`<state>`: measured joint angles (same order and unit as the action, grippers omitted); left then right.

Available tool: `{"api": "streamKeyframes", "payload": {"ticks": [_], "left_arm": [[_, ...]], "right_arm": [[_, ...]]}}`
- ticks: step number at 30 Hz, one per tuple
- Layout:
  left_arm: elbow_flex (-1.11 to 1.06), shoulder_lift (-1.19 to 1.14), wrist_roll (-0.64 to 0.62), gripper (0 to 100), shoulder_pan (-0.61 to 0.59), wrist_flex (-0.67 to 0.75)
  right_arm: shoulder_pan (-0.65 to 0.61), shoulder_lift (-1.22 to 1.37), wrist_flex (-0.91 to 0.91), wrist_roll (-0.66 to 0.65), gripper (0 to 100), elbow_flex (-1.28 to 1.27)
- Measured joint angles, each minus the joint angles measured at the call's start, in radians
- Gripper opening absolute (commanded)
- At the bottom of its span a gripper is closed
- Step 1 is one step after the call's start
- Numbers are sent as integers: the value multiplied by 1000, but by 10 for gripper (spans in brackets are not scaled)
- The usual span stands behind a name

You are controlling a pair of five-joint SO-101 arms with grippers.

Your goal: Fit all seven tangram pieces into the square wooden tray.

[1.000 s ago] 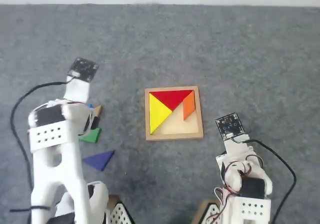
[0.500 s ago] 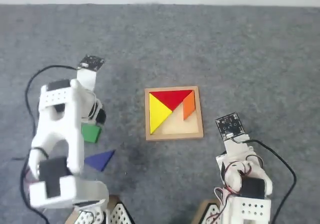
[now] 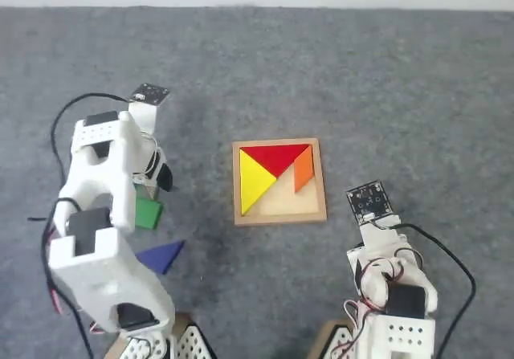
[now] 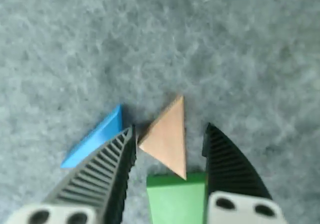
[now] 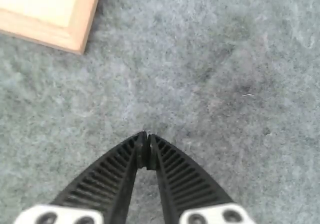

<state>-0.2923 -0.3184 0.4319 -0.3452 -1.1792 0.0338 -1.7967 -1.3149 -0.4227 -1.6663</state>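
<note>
Left wrist view is showing the left gripper (image 4: 170, 128) standing wide open and empty, its jaws flanking a tan triangle (image 4: 167, 141), with a light blue piece (image 4: 95, 139) and a green piece (image 4: 176, 201) just beside it. The right gripper (image 5: 147, 134) is hanging closed, empty, near the tray (image 3: 281, 218), which is holding a red piece (image 3: 275, 157), a yellow piece (image 3: 254, 179) and an orange piece (image 3: 303, 170).

Tray (image 3: 279, 218) mid-desk (image 3: 385, 78). Inside: big triangle (image 3: 275, 157) along the far edge, second triangle (image 3: 254, 181) along the left edge, parallelogram (image 3: 303, 169) against the right edge, touching the big triangle. Left of tray, well apart: square (image 3: 148, 213); loose triangle (image 3: 161, 254) nearer the front. Left jaws straddle small triangle (image 4: 167, 139), its tip touching the square; another piece (image 4: 94, 136) just outside one jaw. Right jaws over desk near tray's front-right corner.
</note>
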Motion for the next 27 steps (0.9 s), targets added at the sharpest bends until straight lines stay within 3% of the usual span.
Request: {"api": "streamKeyframes", "payload": {"ticks": [9,22,27], "left_arm": [[23,-14,-3,213,-63,0],[23,-20,2,212,-3,-3],[51,-63,8,158,15,-21]], "right_arm": [[0,0,0,0,8,0],[0,0,0,0,8,0],[0,0,0,0,8,0]]}}
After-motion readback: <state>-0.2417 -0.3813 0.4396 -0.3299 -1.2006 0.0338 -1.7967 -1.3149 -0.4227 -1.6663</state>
